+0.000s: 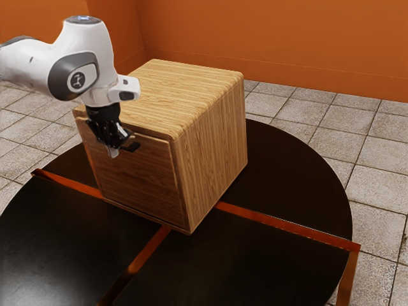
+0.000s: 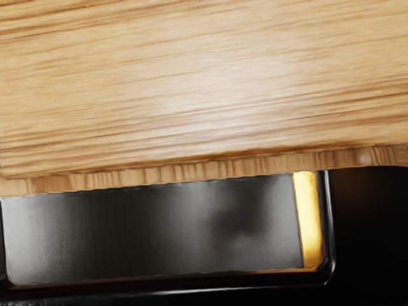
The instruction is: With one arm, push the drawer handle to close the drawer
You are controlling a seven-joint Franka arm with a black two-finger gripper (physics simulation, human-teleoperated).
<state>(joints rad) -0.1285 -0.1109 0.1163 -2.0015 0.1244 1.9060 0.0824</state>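
In the exterior view, your gripper [image 1: 116, 149] is at the handle [image 1: 132, 147], high on the drawer [image 1: 134, 177] front; you can't tell whether it is spread or pressed together. The drawer sits in the cabinet [image 1: 213, 127], looking nearly flush, so this seems the closing push's last part. Press gently straight inward, then back off once it seats. The front is flat, brown-grained wood; the handle is dark.

In the wrist view, below the cabinet's pale top edge, you see a glossy-rimmed, round-cornered dark shape, probably the handle, with a yellow strip [image 2: 308, 220] near one end.
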